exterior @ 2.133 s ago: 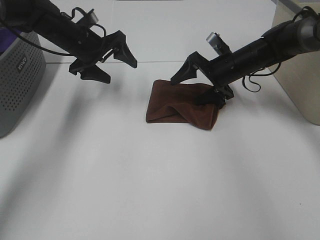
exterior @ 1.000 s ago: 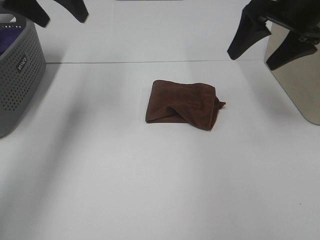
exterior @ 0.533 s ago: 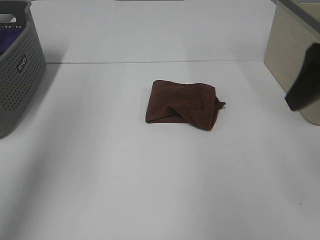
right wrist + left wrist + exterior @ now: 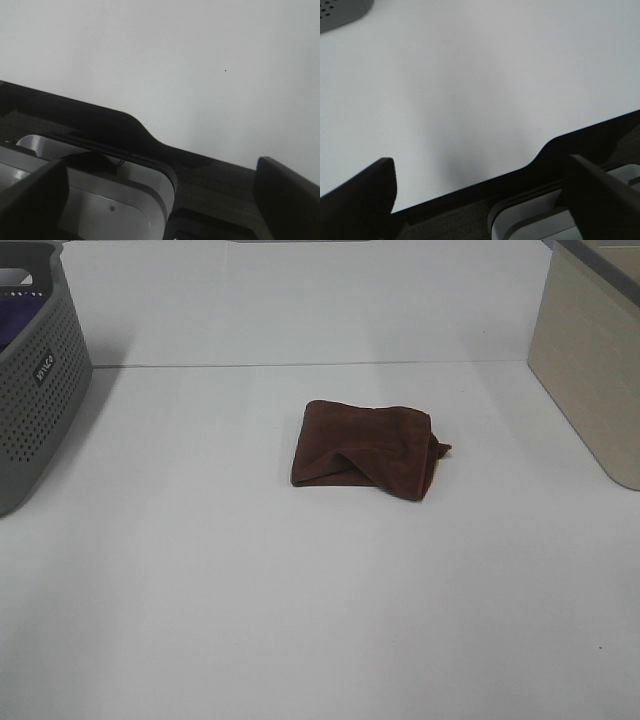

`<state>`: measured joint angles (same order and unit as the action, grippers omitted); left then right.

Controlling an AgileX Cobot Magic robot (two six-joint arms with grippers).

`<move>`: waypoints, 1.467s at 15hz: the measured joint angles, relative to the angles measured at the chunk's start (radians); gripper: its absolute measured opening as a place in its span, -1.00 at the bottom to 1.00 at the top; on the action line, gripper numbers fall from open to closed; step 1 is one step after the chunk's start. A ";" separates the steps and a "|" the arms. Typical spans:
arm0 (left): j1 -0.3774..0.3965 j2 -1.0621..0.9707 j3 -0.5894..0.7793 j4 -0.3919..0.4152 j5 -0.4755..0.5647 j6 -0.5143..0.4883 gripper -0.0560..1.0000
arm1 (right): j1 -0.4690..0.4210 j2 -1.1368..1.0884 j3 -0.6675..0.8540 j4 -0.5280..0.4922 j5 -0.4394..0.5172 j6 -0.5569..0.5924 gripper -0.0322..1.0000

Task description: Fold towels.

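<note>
Exterior high: towel [image 4: 366,450] alone, fingerless.

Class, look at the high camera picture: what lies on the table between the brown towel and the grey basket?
Nothing: in the exterior high view only bare white table separates the towel from the grey basket.

White table [image 4: 300,620] spans the overhead view. Grey perforated basket [image 4: 35,400] at 9–10 o'clock, cut by the frame edge; purple fabric [image 4: 12,328] visible inside it. Beige bin [image 4: 590,370] at 2–3 o'clock, also cut off at the edge.
</note>
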<state>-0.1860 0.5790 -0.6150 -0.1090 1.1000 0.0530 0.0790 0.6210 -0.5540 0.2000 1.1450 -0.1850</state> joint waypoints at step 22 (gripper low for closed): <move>0.015 -0.377 0.110 -0.035 -0.050 0.114 0.68 | -0.043 -0.411 0.042 -0.047 -0.071 -0.046 0.90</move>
<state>-0.1710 0.2020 -0.5050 -0.1440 1.0500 0.1670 0.0360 0.2100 -0.5120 0.1530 1.0740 -0.2310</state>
